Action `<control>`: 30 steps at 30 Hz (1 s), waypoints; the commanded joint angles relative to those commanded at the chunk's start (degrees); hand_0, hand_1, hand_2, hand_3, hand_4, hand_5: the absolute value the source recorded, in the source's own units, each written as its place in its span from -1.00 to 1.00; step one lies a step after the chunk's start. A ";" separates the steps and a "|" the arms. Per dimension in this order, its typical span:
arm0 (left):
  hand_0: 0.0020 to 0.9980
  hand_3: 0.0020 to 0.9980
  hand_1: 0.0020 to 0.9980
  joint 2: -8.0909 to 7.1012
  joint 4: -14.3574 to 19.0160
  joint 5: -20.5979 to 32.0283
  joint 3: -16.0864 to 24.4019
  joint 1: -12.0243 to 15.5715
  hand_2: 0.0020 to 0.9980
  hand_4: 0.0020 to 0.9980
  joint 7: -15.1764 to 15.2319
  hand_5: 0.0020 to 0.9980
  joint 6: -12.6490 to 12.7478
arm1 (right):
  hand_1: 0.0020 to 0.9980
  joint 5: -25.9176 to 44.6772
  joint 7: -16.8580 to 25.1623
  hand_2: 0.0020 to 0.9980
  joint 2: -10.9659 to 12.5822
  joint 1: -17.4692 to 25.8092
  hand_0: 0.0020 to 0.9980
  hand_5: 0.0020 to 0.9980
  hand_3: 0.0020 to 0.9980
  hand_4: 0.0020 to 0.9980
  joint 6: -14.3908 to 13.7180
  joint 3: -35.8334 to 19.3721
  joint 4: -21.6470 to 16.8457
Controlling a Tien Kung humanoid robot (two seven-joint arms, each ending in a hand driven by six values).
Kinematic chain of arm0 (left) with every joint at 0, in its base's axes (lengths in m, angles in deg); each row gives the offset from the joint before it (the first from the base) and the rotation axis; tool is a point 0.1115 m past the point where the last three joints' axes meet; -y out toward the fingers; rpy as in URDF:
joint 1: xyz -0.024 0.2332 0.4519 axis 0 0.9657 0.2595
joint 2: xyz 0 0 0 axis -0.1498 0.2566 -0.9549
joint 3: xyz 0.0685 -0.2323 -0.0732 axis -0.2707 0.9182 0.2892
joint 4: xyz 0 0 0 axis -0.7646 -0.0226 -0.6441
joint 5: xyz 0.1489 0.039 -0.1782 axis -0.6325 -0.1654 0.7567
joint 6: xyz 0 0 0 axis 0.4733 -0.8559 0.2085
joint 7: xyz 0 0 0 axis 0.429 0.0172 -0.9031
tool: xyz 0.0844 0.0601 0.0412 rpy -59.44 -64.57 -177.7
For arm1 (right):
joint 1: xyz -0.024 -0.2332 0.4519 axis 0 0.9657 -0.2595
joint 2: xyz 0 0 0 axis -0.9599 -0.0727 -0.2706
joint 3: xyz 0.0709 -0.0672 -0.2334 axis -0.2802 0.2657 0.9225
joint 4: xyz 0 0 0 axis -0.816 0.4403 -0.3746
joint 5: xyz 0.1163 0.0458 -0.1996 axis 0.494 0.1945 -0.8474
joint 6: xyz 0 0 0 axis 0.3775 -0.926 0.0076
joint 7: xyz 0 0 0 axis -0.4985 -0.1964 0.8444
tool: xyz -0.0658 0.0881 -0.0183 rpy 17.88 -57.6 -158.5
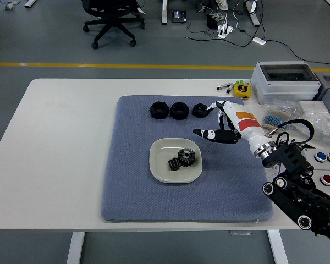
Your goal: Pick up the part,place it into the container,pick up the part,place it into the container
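A white dish (160, 169) sits on the blue-grey mat (181, 192) and holds two black gears (181, 159) lying close together. Three black round parts (179, 110) stand in a row at the mat's far edge. My right hand (214, 122) hangs above the mat, to the right of the dish and just right of the rightmost black part (199, 110). Its fingers are spread and hold nothing. My left arm is out of view.
A grey box (286, 80) stands at the table's back right, with a yellow tape measure (241, 89) and plastic bags (313, 122) near it. A button panel (327, 165) lies at the right edge.
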 joint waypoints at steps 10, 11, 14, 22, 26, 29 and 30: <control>0.37 0.11 0.31 0.03 -0.04 0.40 -0.35 -0.11 0.31 0.22 0.09 0.16 -0.05 | 0.50 23.99 0.96 0.59 0.69 5.36 0.47 0.44 0.62 1.00 4.64 -4.35 -5.02; 0.37 0.11 0.31 0.05 -0.05 0.35 -0.29 -0.11 0.31 0.22 0.08 0.16 -0.04 | 0.50 26.60 1.29 0.59 0.69 5.92 0.47 0.44 0.62 1.00 4.48 -5.30 -5.17; 0.37 0.11 0.31 0.12 -0.08 0.16 -0.14 -0.10 0.31 0.22 0.02 0.16 -0.04 | 0.50 33.67 1.73 0.59 0.92 7.29 0.47 0.44 0.62 1.00 4.10 -7.18 -5.60; 0.37 0.11 0.31 0.23 -0.11 -0.55 0.15 -0.20 0.31 0.22 -0.24 0.16 -0.14 | 0.57 53.04 2.20 0.64 1.34 11.51 0.62 0.61 0.65 1.00 5.55 -10.88 -7.11; 0.37 0.11 0.31 0.26 -0.12 -1.01 0.34 -0.25 0.31 0.22 -0.41 0.16 -0.25 | 0.57 61.95 2.22 0.64 1.36 13.11 0.62 0.61 0.65 1.00 6.20 -11.88 -7.43; 0.36 0.10 0.31 0.27 -0.12 -1.21 0.43 -0.26 0.31 0.22 -0.49 0.16 -0.32 | 0.58 61.50 2.08 0.64 1.37 13.78 0.64 0.66 0.66 1.00 6.35 -12.34 -7.41; 0.36 0.10 0.31 0.27 -0.12 -1.31 0.48 -0.26 0.31 0.22 -0.53 0.16 -0.34 | 0.58 61.02 1.98 0.64 1.36 13.92 0.64 0.66 0.66 1.00 6.30 -12.46 -7.39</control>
